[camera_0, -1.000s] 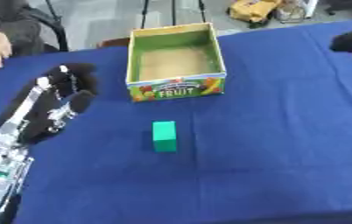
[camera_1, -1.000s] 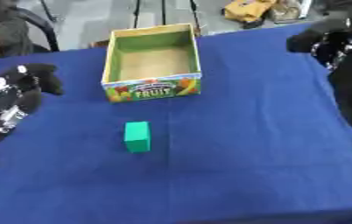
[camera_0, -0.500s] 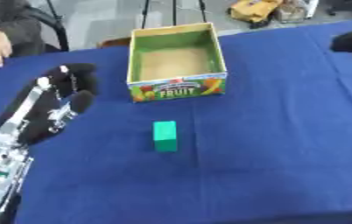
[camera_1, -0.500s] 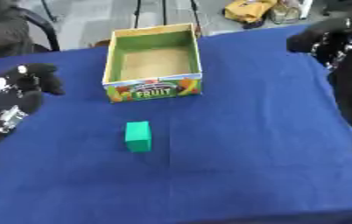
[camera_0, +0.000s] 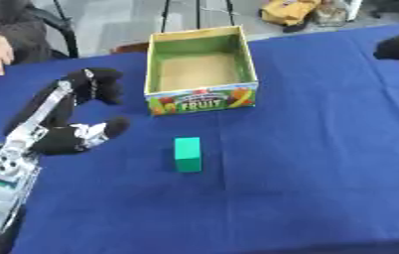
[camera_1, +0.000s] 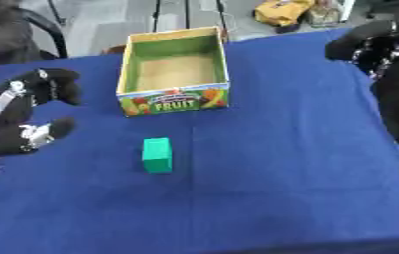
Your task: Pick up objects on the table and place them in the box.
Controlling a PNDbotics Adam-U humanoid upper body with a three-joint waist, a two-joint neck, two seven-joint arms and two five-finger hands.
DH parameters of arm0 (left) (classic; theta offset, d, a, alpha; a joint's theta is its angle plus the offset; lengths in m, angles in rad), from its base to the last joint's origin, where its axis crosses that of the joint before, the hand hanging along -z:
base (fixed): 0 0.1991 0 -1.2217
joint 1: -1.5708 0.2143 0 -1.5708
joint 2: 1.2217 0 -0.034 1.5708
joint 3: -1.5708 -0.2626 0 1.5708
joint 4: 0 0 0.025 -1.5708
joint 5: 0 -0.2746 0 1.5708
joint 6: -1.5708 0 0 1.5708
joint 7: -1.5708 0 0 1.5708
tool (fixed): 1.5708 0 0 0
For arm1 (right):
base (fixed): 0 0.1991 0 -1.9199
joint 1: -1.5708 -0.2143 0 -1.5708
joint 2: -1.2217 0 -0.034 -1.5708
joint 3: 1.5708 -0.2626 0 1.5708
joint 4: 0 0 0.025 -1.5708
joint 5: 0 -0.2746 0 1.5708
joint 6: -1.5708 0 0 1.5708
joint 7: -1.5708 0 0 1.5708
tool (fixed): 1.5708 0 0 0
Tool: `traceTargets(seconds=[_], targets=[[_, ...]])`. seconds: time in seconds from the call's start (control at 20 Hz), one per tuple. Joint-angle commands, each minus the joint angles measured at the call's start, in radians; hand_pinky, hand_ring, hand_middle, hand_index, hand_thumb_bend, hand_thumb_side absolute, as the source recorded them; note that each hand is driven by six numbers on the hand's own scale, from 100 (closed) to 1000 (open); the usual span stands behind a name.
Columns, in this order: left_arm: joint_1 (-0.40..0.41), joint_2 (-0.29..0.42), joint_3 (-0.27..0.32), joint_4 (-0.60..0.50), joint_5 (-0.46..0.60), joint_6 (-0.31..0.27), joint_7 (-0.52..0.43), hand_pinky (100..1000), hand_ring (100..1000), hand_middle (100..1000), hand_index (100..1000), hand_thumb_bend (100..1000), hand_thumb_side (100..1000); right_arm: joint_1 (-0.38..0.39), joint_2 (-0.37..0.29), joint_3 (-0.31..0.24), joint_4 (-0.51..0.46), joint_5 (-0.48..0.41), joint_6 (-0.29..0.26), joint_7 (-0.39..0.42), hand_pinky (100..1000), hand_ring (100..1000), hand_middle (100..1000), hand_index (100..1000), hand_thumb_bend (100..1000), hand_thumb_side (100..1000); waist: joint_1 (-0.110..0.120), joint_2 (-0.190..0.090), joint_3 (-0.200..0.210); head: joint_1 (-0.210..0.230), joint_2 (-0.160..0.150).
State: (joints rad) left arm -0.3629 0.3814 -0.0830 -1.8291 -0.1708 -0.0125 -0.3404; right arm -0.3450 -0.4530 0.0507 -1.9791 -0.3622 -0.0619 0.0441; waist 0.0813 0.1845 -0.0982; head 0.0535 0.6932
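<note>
Table: blue cloth [camera_0: 324,149] covered the whole work surface.
Block: one green block [camera_0: 186,154] lay on the cloth, alone, in front of the box and apart from it; nothing touched it.
Box: cardboard fruit box [camera_0: 201,69] stood upright further back, open at the top; its floor looked bare, no object seen inside.
Left hand: the left hand [camera_0: 74,119] hung above the cloth left of the block, near it but not touching. Fingers curved, thumb spread away from them, nothing between them; I read it as relaxed and open, holding nothing.
Right hand: the right hand [camera_1: 366,42] was raised at the far right edge, well apart from block and box. Whether its fingers were open or curled, cannot tell.
Step in hand: judged as the approach before the first grasp; block not yet picked, box not yet filled.
Next move calls for: the left hand, being nearer, would need to shift right over the block, come down with thumb and fingers on opposite faces, close, lift, then carry it back over the box rim.
</note>
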Motion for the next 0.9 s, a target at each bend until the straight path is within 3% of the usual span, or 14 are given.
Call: traceTargets(seconds=[0.05,0.9], targets=[[-0.049,0.044,-0.029,0.029,-0.051,-0.011,-0.037,665,631,625,827,678,555,-0.018,-0.015,-0.002,-0.021,-0.004,-0.002,0.004,718,673,555,613,100,854,-0.009,-0.014,-0.001,0.007,-0.002],[-0.272,0.009,-0.192,0.330,-0.326,-0.128,-0.160,606,615,621,825,758,539,-0.018,-0.008,0.007,-0.021,-0.006,0.004,0.016,719,673,555,613,100,859,-0.016,-0.018,-0.004,0.022,0.007]])
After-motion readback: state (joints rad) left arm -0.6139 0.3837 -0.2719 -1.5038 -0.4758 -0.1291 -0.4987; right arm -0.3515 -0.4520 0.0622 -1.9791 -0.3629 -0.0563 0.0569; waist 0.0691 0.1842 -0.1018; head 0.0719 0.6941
